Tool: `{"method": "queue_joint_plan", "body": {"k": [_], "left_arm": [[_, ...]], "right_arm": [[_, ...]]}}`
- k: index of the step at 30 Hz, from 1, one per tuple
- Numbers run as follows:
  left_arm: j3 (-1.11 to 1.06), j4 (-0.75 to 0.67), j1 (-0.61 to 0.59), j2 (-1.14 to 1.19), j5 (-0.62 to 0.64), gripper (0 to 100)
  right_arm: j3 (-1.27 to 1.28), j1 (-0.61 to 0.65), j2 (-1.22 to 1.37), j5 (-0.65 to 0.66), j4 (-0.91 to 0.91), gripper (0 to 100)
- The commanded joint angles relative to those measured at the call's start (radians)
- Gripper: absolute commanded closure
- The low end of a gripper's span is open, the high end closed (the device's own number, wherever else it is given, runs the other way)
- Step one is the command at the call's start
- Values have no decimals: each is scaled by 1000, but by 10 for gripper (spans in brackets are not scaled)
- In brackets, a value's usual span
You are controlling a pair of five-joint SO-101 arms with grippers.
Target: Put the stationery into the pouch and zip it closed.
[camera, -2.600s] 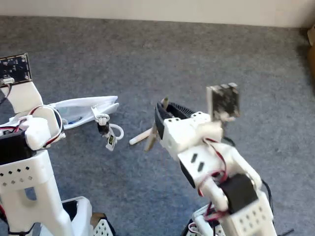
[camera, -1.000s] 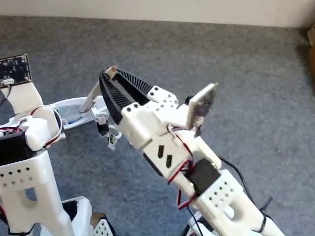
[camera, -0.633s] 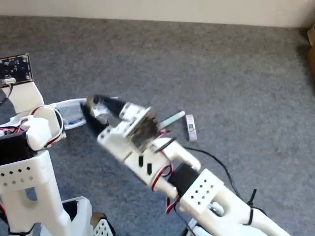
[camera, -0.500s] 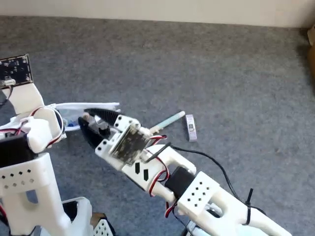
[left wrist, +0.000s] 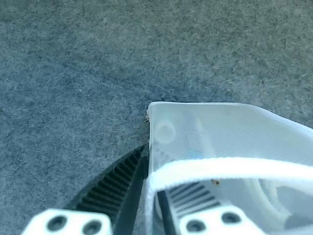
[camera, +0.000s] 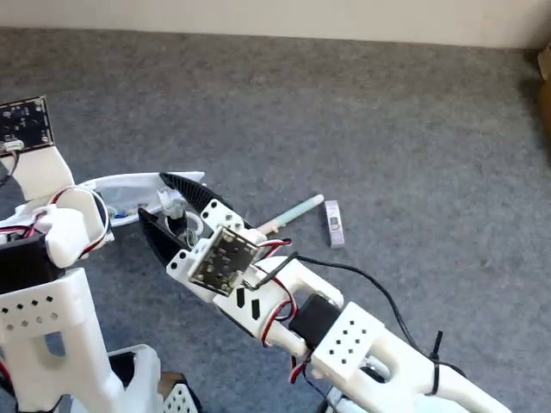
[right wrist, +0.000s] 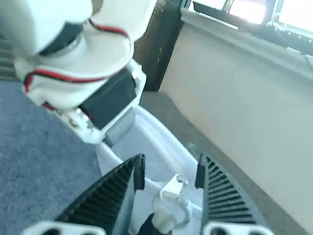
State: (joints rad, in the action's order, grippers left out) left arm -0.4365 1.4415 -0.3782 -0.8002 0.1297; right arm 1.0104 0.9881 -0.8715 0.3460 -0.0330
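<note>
Left arm [camera: 52,232] upright at counter's [camera: 413,120] left edge. Left fingers [left wrist: 110,193] closed on end of white mesh pouch [left wrist: 220,142], clamping its edge between them. Pouch is held up off counter, running out from left arm.

Right arm [camera: 284,301] stretched low and diagonal across counter to pouch's other end. Right fingers [right wrist: 115,196] open, straddling zip pull [right wrist: 171,200]; cannot tell whether they touch it.

Pen [camera: 291,212] and small block [camera: 334,224] lie on counter outside pouch, just beside right arm.
</note>
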Motion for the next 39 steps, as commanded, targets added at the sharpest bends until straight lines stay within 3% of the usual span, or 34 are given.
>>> {"method": "queue_joint_plan", "body": {"k": [1, 9, 17, 26, 29, 39], "left_arm": [[-1, -28, -4, 13, -6, 993], [-1, -25, -7, 13, -6, 993], [-1, -23, -7, 13, -6, 993], [-1, -23, -7, 13, -6, 993], [-1, -23, -7, 13, -6, 993], [-2, -23, -7, 13, -6, 993]], "right_arm": [[-7, 12, -127, 12, -10, 836], [-15, -97, -262, 14, 216, 836], [-8, -387, -361, 12, 380, 836], [-5, -621, -427, -37, 737, 836], [-7, -679, -366, -157, 776, 836], [-110, -733, 228, -169, 748, 836]]}}
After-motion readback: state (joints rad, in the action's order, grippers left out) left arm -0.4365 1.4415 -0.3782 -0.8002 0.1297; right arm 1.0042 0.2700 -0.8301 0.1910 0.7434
